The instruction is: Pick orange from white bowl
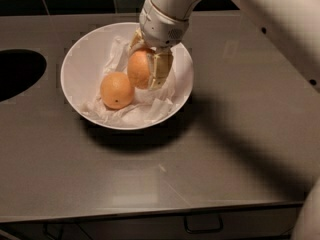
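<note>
The white bowl, lined with crumpled white paper, sits on the dark countertop at upper left of centre. Two fruits are in it. The orange, deeper reddish-orange, is between the fingers of my gripper, which comes down from the top over the bowl's right half and is shut on it. The orange looks lifted slightly off the paper. The paler fruit with a small dark dot rests in the bowl to the left of it.
A dark round opening is in the countertop at the left edge. My white arm crosses the upper right. A drawer handle shows below the counter's front edge.
</note>
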`<state>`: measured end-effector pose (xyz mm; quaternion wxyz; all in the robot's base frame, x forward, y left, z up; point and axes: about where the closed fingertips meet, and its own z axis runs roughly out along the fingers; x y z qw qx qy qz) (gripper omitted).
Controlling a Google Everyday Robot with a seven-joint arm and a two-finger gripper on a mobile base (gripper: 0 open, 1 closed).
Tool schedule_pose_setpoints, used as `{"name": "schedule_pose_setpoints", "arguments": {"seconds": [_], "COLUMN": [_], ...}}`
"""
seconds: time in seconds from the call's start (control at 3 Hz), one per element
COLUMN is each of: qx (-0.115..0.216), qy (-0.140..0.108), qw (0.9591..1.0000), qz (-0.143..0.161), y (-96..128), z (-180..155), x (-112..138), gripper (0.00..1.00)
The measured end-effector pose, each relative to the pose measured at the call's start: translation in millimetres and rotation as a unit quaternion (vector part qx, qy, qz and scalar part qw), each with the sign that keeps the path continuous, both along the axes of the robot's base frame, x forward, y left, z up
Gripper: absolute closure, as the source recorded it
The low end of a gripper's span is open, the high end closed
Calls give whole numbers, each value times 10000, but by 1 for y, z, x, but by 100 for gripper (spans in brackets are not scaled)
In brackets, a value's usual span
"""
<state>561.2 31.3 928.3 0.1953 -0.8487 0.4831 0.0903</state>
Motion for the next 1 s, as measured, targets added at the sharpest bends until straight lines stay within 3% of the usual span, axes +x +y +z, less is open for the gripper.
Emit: {"name": "schedule_pose_setpoints", "arguments": {"seconds": [0.67,1.0], "qx": [752,765], "qy": [-563,-571], "qw": [9952,9950], "qz": [275,277], "y": [-3,-4], "z": [44,44], "x": [-20,-20], "gripper": [100,100]}}
